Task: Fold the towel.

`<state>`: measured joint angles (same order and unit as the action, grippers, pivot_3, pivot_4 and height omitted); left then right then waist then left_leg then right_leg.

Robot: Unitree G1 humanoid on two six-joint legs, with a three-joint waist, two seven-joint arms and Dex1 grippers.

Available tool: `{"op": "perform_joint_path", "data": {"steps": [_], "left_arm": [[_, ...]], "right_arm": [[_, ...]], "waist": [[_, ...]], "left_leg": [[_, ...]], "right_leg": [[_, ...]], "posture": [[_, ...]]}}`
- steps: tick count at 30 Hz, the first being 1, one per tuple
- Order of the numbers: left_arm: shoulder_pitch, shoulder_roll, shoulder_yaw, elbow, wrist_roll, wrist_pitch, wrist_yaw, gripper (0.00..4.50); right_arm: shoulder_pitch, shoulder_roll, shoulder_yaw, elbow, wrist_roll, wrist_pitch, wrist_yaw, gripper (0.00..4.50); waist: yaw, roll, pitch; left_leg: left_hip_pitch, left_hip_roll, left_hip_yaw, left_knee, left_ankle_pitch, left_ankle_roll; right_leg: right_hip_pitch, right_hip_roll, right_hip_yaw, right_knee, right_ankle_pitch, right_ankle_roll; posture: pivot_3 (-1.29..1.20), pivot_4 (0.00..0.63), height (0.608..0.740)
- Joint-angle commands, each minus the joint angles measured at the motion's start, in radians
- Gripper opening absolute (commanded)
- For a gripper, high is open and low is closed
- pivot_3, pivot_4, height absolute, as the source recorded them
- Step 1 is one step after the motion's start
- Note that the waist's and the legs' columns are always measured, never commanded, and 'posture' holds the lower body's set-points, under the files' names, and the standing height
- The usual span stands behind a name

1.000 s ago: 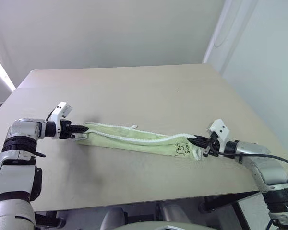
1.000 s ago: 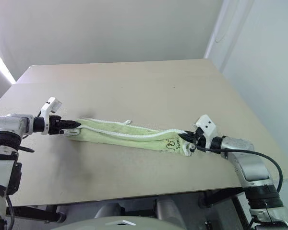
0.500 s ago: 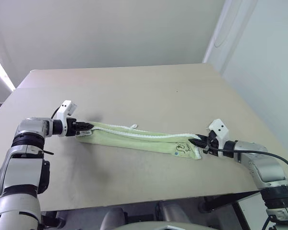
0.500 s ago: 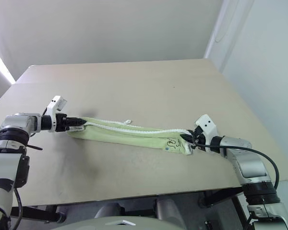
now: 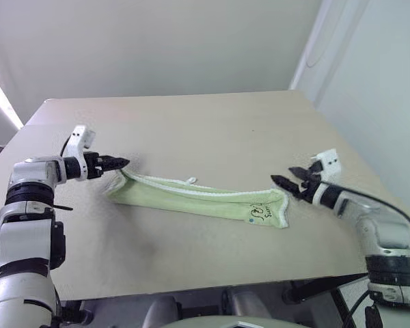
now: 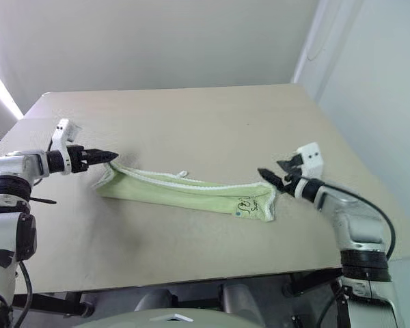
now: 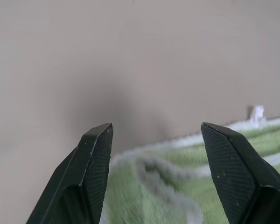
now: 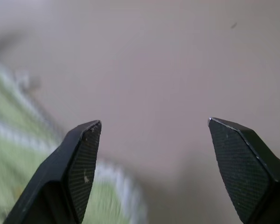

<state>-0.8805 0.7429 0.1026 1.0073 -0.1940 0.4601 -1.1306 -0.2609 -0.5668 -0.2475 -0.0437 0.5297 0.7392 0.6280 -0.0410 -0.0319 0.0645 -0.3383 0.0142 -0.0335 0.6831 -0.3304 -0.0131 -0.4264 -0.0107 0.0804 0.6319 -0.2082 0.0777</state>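
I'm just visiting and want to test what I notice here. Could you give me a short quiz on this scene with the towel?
1. True or false: the left gripper is clamped on the towel.
2. How does the towel lie on the table? A) spread out flat as a full square, B) folded into a long narrow strip, C) rolled into a ball.
3. Fill in: the right gripper hangs just past the towel end that carries a small dark ____.

Key
1. False: its fingers stand apart above the towel's end, holding nothing.
2. B.
3. Print (a small dark marking on the green cloth).
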Motion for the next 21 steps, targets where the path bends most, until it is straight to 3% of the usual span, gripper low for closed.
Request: {"op": "perform_joint_path", "data": {"steps": [1, 4, 7, 21], "left_arm": [[0.053, 0.038, 0.018, -0.234, -0.046, -0.033, -0.067, 3.18], [0.212, 0.094, -0.052, -0.531, -0.055, -0.007, -0.187, 3.18], [0.334, 0.135, -0.100, -0.673, -0.041, -0.020, -0.235, 3.18], [0.345, 0.057, -0.205, -0.594, 0.030, -0.084, -0.183, 3.18]], "right_arm": [[-0.008, -0.005, -0.105, -0.118, 0.184, 0.202, -0.031, 3.83], [0.044, -0.056, -0.109, -0.265, 0.364, 0.382, 0.032, 3.83], [0.035, -0.074, -0.065, -0.291, 0.412, 0.457, 0.029, 3.83], [-0.161, 0.048, 0.250, -0.043, 0.265, 0.457, 0.002, 3.83]], "waist": [[0.000, 0.000, 0.000], [-0.005, 0.003, -0.001], [-0.007, 0.005, -0.001], [-0.006, 0.005, -0.002]], "left_leg": [[0.000, 0.000, 0.000, 0.000, 0.000, 0.000], [-0.001, 0.000, 0.001, -0.001, 0.000, 0.000], [-0.001, 0.001, 0.003, -0.002, 0.000, 0.001], [-0.001, 0.001, 0.002, 0.000, 0.000, 0.001]], "right_leg": [[0.000, 0.000, 0.000, 0.000, 0.000, 0.000], [-0.001, 0.000, 0.001, -0.001, 0.000, 0.000], [0.000, 0.000, 0.003, 0.000, -0.002, -0.001], [-0.002, 0.001, 0.001, -0.001, -0.002, 0.001]], "posture": [[0.00, 0.000, 0.712], [0.00, 0.000, 0.712], [0.00, 0.000, 0.712], [0.00, 0.000, 0.712]]}}
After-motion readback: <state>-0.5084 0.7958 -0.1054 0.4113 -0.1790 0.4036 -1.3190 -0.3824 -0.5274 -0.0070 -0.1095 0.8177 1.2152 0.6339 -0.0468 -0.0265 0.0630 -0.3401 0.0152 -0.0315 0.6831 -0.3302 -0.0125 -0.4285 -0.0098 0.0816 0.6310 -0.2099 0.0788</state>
